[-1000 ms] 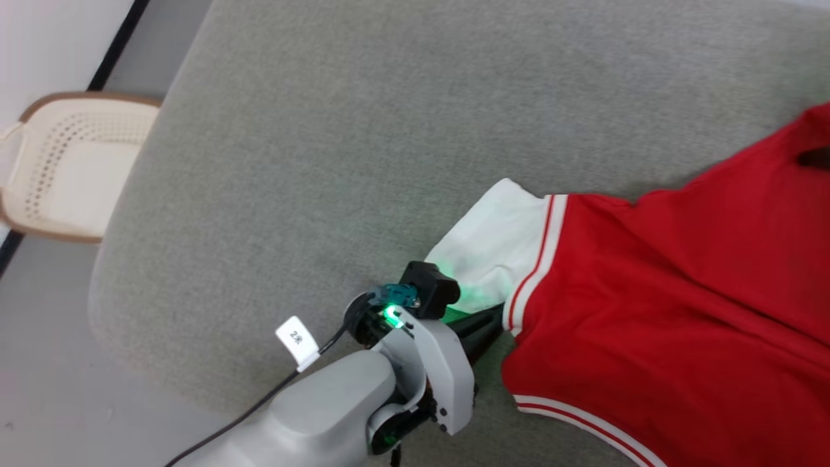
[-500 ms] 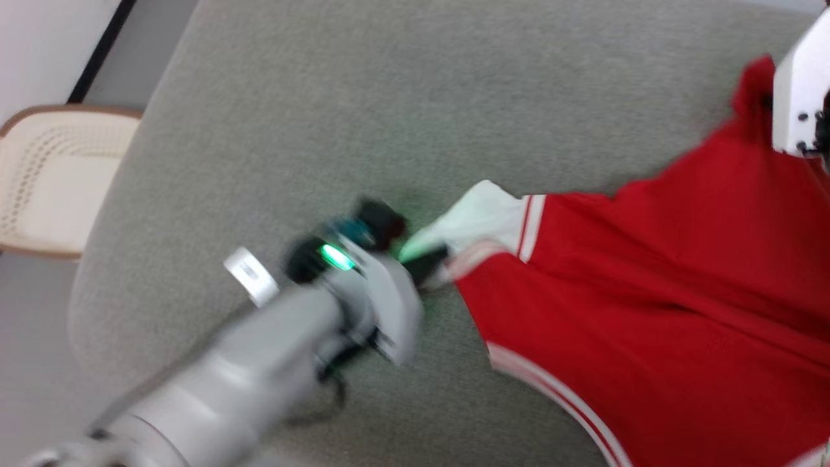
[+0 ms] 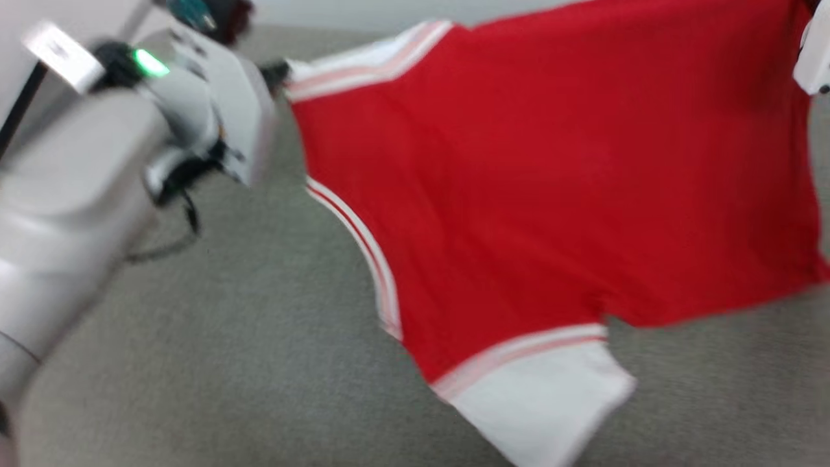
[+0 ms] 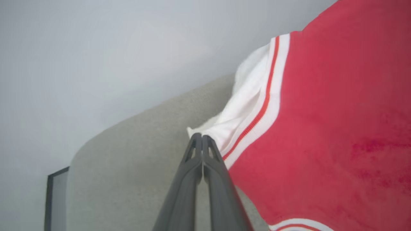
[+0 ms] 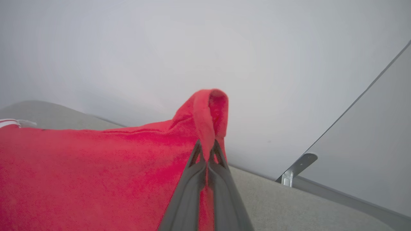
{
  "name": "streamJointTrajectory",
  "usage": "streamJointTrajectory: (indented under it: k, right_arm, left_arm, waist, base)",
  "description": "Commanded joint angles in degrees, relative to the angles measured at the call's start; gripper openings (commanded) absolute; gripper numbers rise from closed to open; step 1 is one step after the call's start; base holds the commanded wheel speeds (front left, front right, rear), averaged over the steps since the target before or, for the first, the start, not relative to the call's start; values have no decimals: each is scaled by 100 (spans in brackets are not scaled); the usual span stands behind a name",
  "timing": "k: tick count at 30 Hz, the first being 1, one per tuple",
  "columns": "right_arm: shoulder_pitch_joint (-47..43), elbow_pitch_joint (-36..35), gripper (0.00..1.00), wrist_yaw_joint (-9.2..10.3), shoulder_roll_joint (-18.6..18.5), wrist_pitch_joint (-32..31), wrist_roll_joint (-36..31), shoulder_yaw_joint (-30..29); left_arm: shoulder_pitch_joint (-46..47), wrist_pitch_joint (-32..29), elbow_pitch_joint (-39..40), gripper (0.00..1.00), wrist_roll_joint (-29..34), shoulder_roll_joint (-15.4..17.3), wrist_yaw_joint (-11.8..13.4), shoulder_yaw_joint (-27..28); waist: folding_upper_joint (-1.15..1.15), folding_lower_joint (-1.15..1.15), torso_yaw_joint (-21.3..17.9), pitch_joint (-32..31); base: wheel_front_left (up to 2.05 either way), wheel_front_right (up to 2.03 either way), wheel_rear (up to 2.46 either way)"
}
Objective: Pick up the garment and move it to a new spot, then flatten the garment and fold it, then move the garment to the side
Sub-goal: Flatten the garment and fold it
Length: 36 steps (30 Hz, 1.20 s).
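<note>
The garment (image 3: pixel 551 194), red with white sleeves and striped trim, hangs spread above the grey padded surface (image 3: pixel 246 337). One white sleeve (image 3: pixel 551 402) dangles at its lower edge. At the upper left, my left gripper (image 3: pixel 280 70) is shut on the other white sleeve. In the left wrist view the closed gripper (image 4: pixel 201 136) pinches that sleeve's edge (image 4: pixel 244 109). My right arm's pale housing (image 3: pixel 816 58) sits at the garment's upper right corner. In the right wrist view my right gripper (image 5: pixel 207 148) is shut on a folded bit of red fabric (image 5: pixel 210 112).
The grey padded surface (image 4: pixel 128 160) stretches below and to the left of the garment. A pale wall (image 5: pixel 192 48) rises behind it. A metal bracket (image 5: pixel 297 169) and rail run along the surface's far edge in the right wrist view.
The garment has come up off the grey surface and now hangs stretched between both raised grippers. The right gripper came in at the upper right. The head camera has shifted too.
</note>
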<state>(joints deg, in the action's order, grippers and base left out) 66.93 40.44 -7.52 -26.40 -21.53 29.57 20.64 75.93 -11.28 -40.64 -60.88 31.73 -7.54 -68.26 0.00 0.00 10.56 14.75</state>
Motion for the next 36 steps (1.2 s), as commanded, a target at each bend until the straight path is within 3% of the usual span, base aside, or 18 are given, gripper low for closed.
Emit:
streamJointTrajectory:
  k: [1,7,17,26,31,36]
  right_arm:
    - [67,-34,0,6,-21,59,-55,13]
    - [73,-238,0,7,-93,543,-54,-25]
    - [-80,-656,0,8,106,88,204,-535]
    - [556,-566,0,8,433,379,-360,-676]
    - [1287,-234,0,8,653,1090,-902,-760]
    - [2041,273,0,7,929,2215,-1699,-1100]
  left_arm:
    - [123,-17,-36,0,45,101,13,-3]
    - [977,-157,-428,0,122,341,13,71]
    - [2011,-120,-1396,0,343,288,110,162]
    - [2928,407,-1925,0,600,-3,288,270]
    - [3663,801,-2107,0,937,-137,379,198]
    - [4397,1379,-2234,0,1237,-277,520,164]
  waist:
    - [0,0,-523,-509]
    - [0,0,-943,-840]
    - [0,0,-1380,-763]
    - [0,0,-1524,445]
    - [0,0,-1535,1397]
    - [0,0,-1502,2204]
  base:
    - [0,0,0]
    - [0,0,0]
    - [0,0,0]
    - [0,0,0]
    - [0,0,0]
    - [0,0,0]
